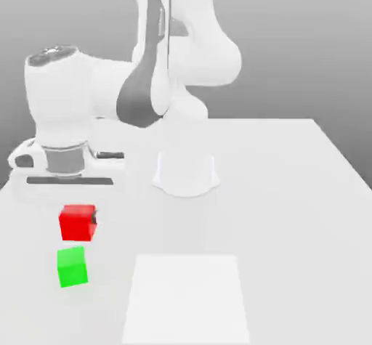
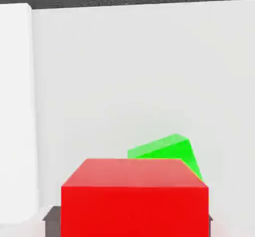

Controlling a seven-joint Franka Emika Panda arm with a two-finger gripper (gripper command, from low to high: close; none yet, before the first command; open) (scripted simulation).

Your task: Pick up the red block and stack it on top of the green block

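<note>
Matte red cube (image 1: 77,222) over green cube (image 1: 73,266)

Red block (image 1: 77,222) bright red, plain matte. Green block (image 1: 72,266) bright green, plain too. Table (image 1: 290,191) white w/ a paler white rectangle (image 1: 187,300).

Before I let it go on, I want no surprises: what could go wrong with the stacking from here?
1. The red block looks carried above and beside the green block, not yet squarely over it; released like this, it could catch an edge and tumble.
2. The hand view shows the green block turned against the red one, so the faces may not line up.
</note>
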